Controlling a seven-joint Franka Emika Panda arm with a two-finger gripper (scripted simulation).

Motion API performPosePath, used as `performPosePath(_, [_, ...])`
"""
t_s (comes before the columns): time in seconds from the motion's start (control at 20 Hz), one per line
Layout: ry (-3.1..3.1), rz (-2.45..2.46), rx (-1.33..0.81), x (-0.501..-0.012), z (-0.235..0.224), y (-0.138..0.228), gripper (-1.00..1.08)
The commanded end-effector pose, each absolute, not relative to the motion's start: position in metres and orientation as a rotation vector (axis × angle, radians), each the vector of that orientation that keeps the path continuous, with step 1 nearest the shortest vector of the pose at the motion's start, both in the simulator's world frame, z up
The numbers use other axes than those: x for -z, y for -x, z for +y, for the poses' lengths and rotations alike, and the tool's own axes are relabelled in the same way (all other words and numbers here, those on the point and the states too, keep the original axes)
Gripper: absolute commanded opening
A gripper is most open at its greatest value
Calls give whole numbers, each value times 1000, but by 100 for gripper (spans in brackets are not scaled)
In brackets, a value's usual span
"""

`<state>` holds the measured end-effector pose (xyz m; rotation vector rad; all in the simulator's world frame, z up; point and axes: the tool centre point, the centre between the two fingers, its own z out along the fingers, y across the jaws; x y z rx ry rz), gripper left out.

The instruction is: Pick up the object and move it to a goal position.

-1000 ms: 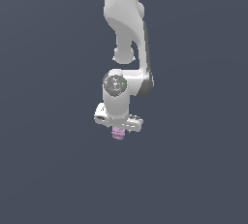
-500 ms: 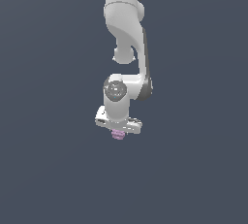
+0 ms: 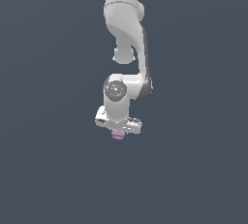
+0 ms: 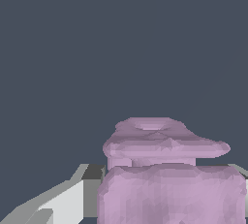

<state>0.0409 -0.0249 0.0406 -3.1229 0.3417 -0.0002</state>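
Object (image 3: 117, 134) seen as pale pink-purple w/ ridged, lumpy shading, below white hand (image 3: 117, 130). Arm (image 3: 127, 29) rendered white w/ dark grey joints. Background shown plain slate blue-grey, no pattern.

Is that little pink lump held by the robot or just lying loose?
Held, it seems. The pink lump sits tucked under the white tool, and the wrist view shows a finger against its side.

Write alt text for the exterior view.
A white robot arm reaches down against a plain dark grey background, its claw closed on a small pink-purple block that pokes out just below it. Nothing else shows.
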Motion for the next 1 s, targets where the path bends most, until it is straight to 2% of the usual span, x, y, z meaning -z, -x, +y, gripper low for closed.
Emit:
performPosePath(0.0, [3123, 342, 1, -42, -25, -40, -100])
performPosePath(0.5, [3123, 342, 1, -80, -21, -30, -100])
performPosePath(0.95, [3123, 342, 1, -159, -14, -8, -100])
